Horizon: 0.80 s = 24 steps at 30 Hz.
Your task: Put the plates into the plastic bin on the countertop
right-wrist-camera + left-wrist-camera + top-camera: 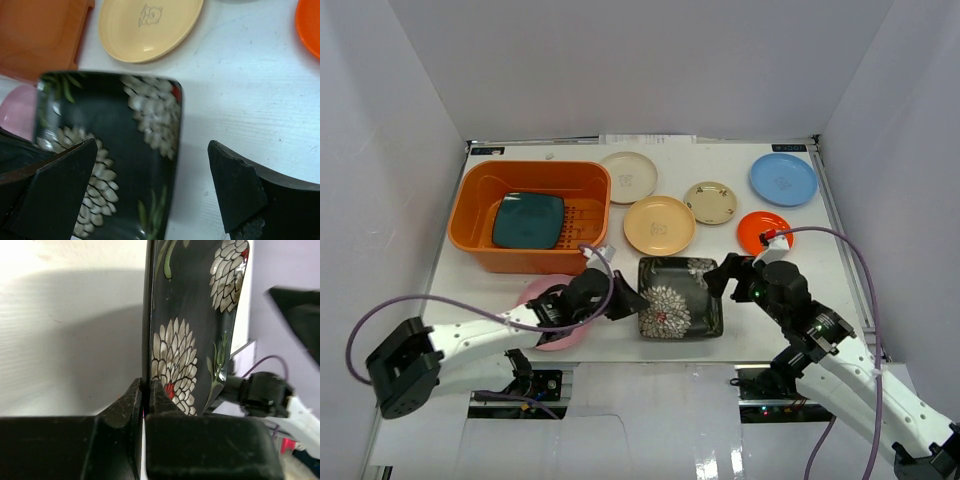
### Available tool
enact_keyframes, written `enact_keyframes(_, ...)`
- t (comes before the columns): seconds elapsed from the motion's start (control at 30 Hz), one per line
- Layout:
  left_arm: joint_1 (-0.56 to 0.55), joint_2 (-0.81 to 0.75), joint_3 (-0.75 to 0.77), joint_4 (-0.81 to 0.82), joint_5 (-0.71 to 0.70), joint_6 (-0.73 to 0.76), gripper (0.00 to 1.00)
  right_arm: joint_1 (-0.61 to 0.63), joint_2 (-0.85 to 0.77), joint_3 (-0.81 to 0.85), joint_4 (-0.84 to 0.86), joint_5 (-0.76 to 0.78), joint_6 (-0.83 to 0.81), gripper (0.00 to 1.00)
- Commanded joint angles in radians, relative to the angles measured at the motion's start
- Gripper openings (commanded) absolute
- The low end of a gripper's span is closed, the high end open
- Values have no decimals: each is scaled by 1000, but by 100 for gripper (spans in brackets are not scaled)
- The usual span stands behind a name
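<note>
The square black floral plate [678,297] is held up above the front of the white countertop [790,300]. My left gripper [632,303] is shut on its left rim; in the left wrist view the fingers [146,390] pinch the rim of the plate [195,330]. My right gripper [725,272] is open over the plate's right edge [115,140], with one finger over the plate and the other over the countertop [152,185]. The orange bin [520,258] stands at the back left and holds the square teal plate [528,220].
A pink plate [548,300] lies under my left arm. Cream [628,176], tan [659,224], small tan [710,202], blue [783,179] and orange [760,232] plates lie behind the black one. White walls enclose the countertop.
</note>
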Motion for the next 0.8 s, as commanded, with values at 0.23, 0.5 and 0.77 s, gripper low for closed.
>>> enact_keyframes(0.23, 110, -386, 47, -90, 10, 43, 0, -8, 132, -11, 170, -372, 88, 88)
enact_keyframes(0.5, 137, -445, 160, -240, 19, 152, 4, -8, 195, -53, 451, -462, 194, 25)
enact_keyframes(0.77, 141, -501, 481, -575, -149, 537, 97, -3, 330, 148, 508, -471, 176, 8)
